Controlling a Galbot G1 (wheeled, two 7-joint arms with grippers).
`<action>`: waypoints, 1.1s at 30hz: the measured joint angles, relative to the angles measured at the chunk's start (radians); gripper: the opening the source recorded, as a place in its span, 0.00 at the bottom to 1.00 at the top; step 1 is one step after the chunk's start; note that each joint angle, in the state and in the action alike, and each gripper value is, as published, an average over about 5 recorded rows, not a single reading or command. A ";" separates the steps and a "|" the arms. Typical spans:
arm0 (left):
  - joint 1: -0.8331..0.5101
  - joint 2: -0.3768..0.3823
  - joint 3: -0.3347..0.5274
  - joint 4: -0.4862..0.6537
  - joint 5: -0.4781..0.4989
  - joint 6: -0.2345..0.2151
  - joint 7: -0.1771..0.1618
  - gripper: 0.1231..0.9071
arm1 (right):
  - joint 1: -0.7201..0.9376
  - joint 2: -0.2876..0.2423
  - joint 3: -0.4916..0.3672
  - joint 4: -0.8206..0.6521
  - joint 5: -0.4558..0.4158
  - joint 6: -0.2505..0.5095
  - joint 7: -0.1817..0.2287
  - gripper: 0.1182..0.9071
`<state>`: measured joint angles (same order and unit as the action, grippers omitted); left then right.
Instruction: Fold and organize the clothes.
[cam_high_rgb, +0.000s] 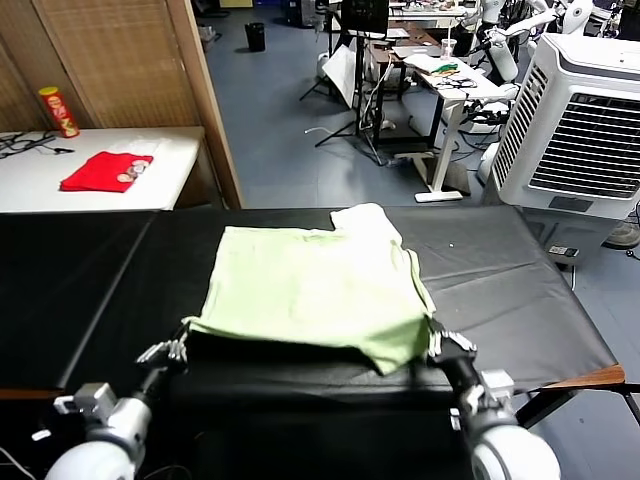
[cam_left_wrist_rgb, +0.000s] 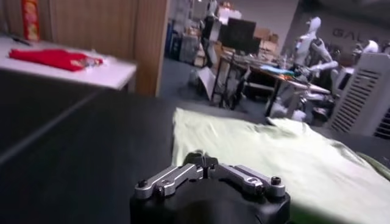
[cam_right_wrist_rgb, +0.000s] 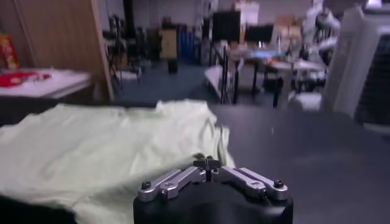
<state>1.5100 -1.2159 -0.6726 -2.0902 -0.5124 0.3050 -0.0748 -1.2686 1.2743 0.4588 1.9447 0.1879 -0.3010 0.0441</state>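
The pale mint-green shirt (cam_high_rgb: 315, 285) lies on the black table (cam_high_rgb: 90, 270), roughly central and partly folded. One sleeve (cam_high_rgb: 368, 222) projects at the far edge. The near hem faces the robot, and both near corners are raised off the surface.

Left arm: it enters from the lower left of the head view, forearm angled forward and inward toward the shirt. The left gripper (cam_high_rgb: 176, 348) sits at the shirt's near left corner. Its fingers are brought together on the fabric edge there. In the left wrist view the left gripper (cam_left_wrist_rgb: 206, 163) shows its linkages drawn in to a point, with pale green cloth spreading directly beyond the tip.

Right arm: it enters from the lower right of the head view in a mirrored pose, forearm angled forward and inward. The right gripper (cam_high_rgb: 441, 345) is at the shirt's near right corner, fingers closed on the hem. The right wrist view shows the right gripper (cam_right_wrist_rgb: 208, 163) pinched together, with the shirt spread beyond and beside it.

Both grippers are raised, near the front edge of the table, at about the same level.

Surroundings: a red cloth (cam_high_rgb: 105, 171) lies on a white side table (cam_high_rgb: 170, 165) to the far left, well apart from the shirt. A white cooling unit (cam_high_rgb: 580, 130) stands to the far right.
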 joint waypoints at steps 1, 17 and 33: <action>-0.020 -0.002 0.006 0.018 0.022 -0.005 0.000 0.00 | 0.021 0.003 -0.005 -0.026 -0.007 0.006 -0.002 0.00; -0.252 0.007 0.128 0.267 0.151 -0.028 0.000 0.15 | 0.147 0.010 -0.035 -0.222 0.001 -0.013 -0.057 0.35; -0.136 0.020 0.112 0.197 0.059 0.032 0.026 0.86 | -0.047 -0.006 0.000 -0.026 0.009 -0.074 -0.060 0.77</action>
<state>1.3742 -1.1957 -0.5603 -1.8929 -0.4538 0.3372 -0.0491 -1.3158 1.2683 0.4590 1.9183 0.1971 -0.3751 -0.0162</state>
